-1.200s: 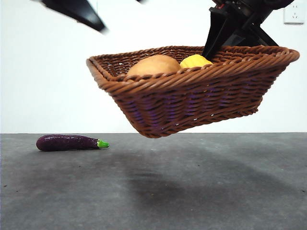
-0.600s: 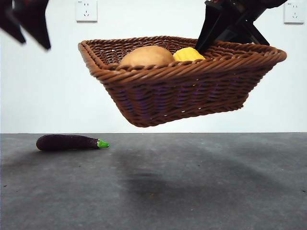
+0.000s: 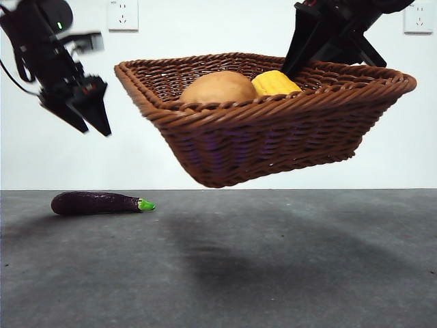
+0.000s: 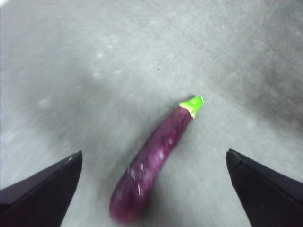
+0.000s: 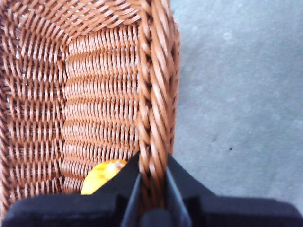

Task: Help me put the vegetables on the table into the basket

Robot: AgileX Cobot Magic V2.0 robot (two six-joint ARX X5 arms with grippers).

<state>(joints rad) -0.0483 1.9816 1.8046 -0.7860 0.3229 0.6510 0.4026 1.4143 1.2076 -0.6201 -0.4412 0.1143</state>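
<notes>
The wicker basket (image 3: 273, 130) hangs tilted in the air above the table (image 3: 273, 273). My right gripper (image 3: 300, 55) is shut on its far rim (image 5: 152, 94). The brown potato (image 3: 218, 87) and the yellow bumpy vegetable (image 3: 274, 83) lie inside; the yellow one also shows in the right wrist view (image 5: 100, 176). The purple eggplant (image 3: 95, 203) with green stem lies on the table at the left. My left gripper (image 3: 85, 113) is open and hangs in the air above the eggplant (image 4: 151, 163), which lies between its jaws in the left wrist view.
Two wall sockets (image 3: 123, 15) sit on the white back wall. The basket casts a shadow (image 3: 225, 260) on the table's middle.
My left gripper has come down from the top left corner toward the eggplant. The basket has shifted slightly while still held up by the right gripper.
</notes>
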